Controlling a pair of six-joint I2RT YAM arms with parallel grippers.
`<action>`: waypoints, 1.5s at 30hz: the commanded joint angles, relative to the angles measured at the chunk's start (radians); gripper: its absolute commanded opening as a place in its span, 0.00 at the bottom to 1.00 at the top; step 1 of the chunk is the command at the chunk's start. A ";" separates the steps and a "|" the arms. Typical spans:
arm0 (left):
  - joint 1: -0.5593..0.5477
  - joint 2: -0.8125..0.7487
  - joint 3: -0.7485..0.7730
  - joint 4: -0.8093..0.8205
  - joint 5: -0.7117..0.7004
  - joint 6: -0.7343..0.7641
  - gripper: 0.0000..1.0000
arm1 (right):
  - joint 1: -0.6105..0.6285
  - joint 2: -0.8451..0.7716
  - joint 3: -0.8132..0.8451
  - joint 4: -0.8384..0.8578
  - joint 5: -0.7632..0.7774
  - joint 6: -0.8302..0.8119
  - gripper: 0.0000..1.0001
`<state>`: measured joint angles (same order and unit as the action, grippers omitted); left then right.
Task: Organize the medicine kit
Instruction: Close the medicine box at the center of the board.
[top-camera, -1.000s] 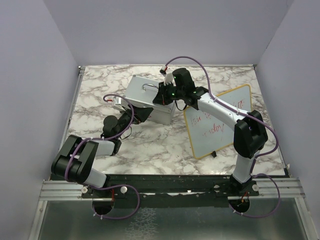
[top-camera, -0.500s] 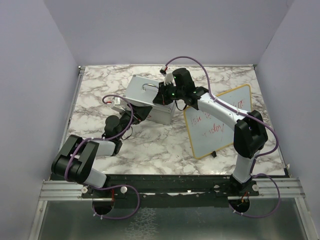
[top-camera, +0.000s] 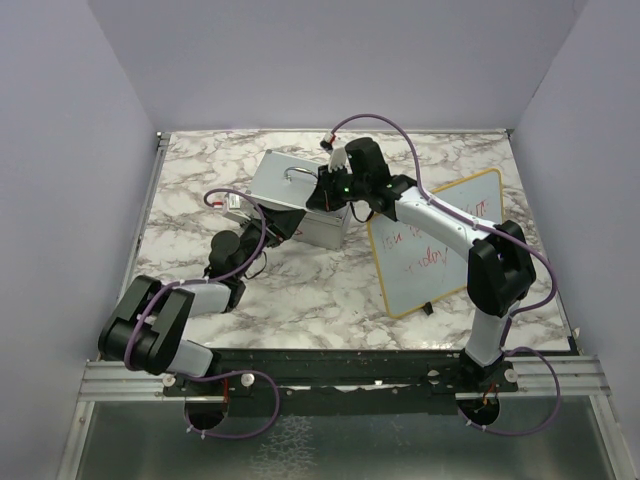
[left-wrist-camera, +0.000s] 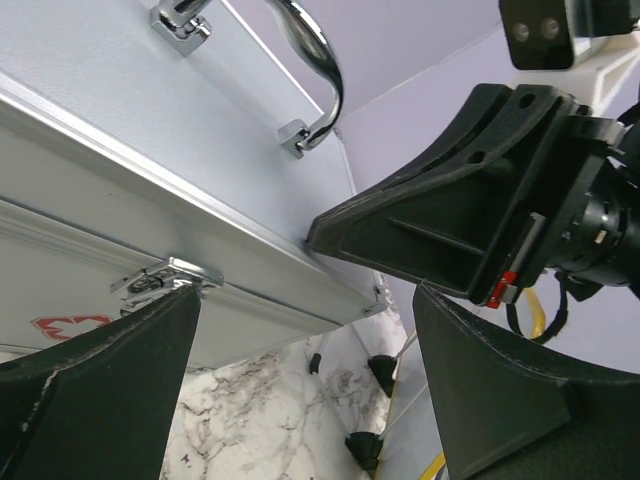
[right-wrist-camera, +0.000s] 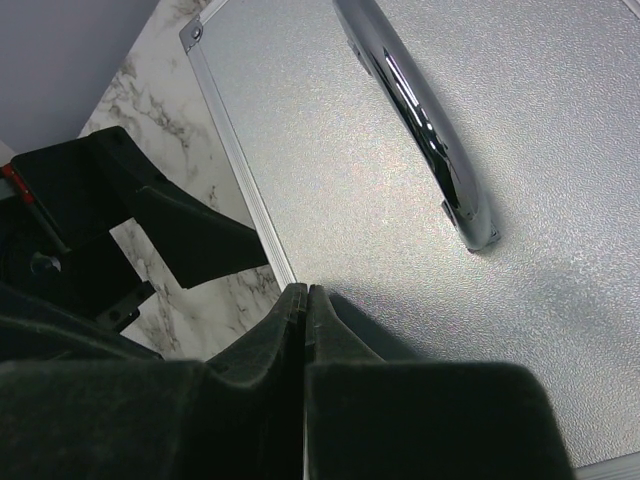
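Your left gripper (left-wrist-camera: 300, 380) stood spread at the front latch (left-wrist-camera: 160, 280) of the aluminium medicine case (top-camera: 295, 195), which sat lid-up toward the back of the marble surface (top-camera: 320, 290). Your right gripper (right-wrist-camera: 305, 310) was pressed together on the lid beside the chrome handle (right-wrist-camera: 420, 130). You couldn't judge the contents; a shut case fits packing finished or opening pending.

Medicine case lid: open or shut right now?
Shut. The lid sits flush on the silver case, its latch is down across the seam, and the chrome handle arches up on top.
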<state>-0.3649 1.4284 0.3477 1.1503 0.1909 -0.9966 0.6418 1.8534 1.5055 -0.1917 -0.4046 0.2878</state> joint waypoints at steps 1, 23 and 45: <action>-0.014 -0.040 0.017 -0.017 -0.034 -0.006 0.88 | 0.005 -0.029 -0.028 0.013 0.028 -0.006 0.04; -0.019 -0.096 -0.020 -0.158 0.006 0.184 0.98 | 0.004 -0.028 -0.020 0.010 0.032 -0.010 0.05; 0.053 0.178 0.022 0.134 0.262 0.276 0.99 | 0.004 -0.013 0.021 -0.021 0.047 -0.045 0.05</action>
<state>-0.3195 1.5604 0.3466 1.1641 0.3969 -0.7315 0.6418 1.8503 1.4990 -0.1764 -0.3893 0.2676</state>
